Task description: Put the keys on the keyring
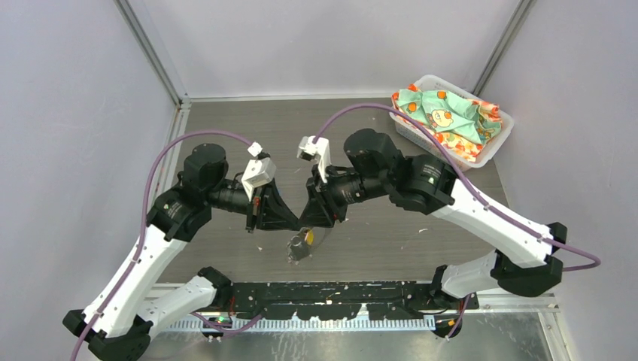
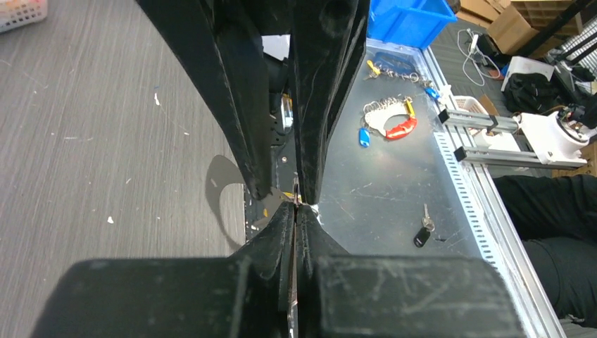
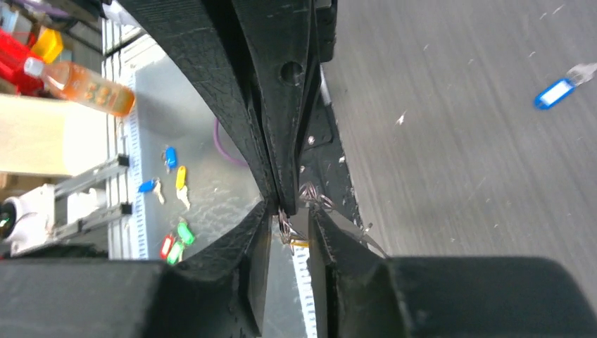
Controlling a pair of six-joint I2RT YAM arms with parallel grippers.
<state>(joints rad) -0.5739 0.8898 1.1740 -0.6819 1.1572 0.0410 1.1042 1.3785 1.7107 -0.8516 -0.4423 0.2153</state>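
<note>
Both grippers meet tip to tip above the middle of the table. My left gripper [image 1: 290, 218] [image 2: 296, 205] is shut on a thin silver edge of the keyring [image 1: 299, 250], which hangs below the fingertips. My right gripper [image 1: 310, 218] [image 3: 288, 220] stands slightly open. The keyring's wire coils [image 3: 284, 224] sit in its gap, close to one finger. The yellow-headed key [image 1: 307, 239] [image 3: 300, 243] dangles on the ring just below. The blue-headed key [image 3: 556, 92] lies loose on the dark tabletop, apart from both grippers.
A white basket [image 1: 431, 78] of patterned cloth stands at the back right. Past the near table edge, a metal shelf holds spare key bunches [image 2: 388, 124], a black fob [image 2: 423, 236] and coloured tags [image 3: 176, 243]. An orange bottle [image 3: 81, 81] lies beyond.
</note>
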